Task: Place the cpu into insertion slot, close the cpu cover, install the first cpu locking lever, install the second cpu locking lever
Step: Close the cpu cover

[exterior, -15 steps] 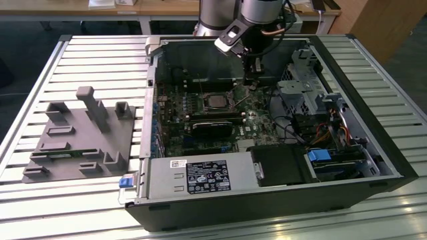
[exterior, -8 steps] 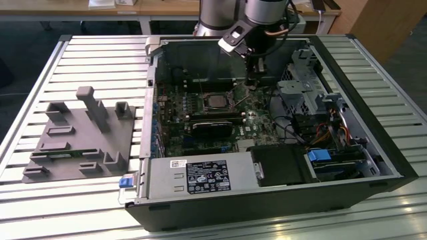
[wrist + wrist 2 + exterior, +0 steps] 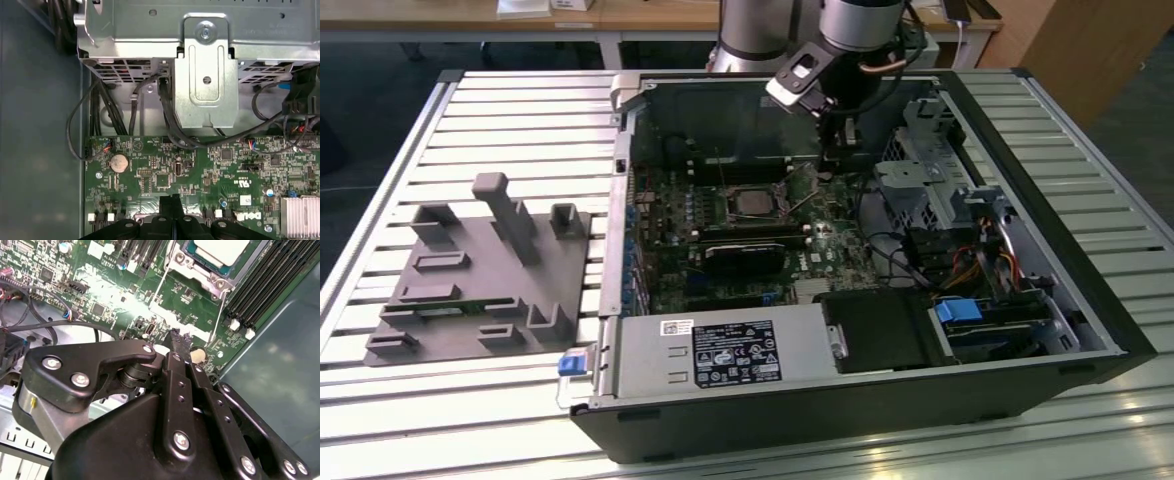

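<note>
Inside the open PC case (image 3: 854, 425), the tool (image 3: 833, 160) hovered over the green board (image 3: 827, 238), fingers pressed together on nothing, just beside the slot (image 3: 724, 203) on the exterior view's right. Chip (image 3: 750, 201) already sat in that slot.

We see a grey fixture plate (image 3: 467, 285) on the slatted table (image 3: 520, 110), to the exterior view's left of the open computer case (image 3: 854, 412). Inside sit a labelled power supply (image 3: 720, 355) and — on the motherboard (image 3: 150, 192) — a coin cell battery (image 3: 119, 161).
</note>
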Available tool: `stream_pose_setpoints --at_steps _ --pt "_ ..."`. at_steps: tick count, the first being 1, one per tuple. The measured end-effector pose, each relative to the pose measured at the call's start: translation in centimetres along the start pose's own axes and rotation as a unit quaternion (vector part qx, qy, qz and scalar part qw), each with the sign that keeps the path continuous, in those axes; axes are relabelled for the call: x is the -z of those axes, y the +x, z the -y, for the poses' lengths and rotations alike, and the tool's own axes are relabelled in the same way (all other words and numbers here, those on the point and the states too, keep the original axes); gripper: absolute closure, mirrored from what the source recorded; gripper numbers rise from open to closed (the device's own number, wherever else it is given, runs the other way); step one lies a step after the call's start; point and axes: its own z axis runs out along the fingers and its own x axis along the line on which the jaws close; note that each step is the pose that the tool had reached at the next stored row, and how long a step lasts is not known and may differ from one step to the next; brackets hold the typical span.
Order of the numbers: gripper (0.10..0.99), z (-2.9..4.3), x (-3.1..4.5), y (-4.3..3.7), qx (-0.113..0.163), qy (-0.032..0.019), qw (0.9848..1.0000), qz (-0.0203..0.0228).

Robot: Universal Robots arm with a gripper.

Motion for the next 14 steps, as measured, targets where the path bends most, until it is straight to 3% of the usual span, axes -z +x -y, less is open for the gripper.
stream_pose_setpoints --at_steps 14 --pt "0.98 -0.97 -0.75 0.34 0.0 0.0038 1.0 0.0011"
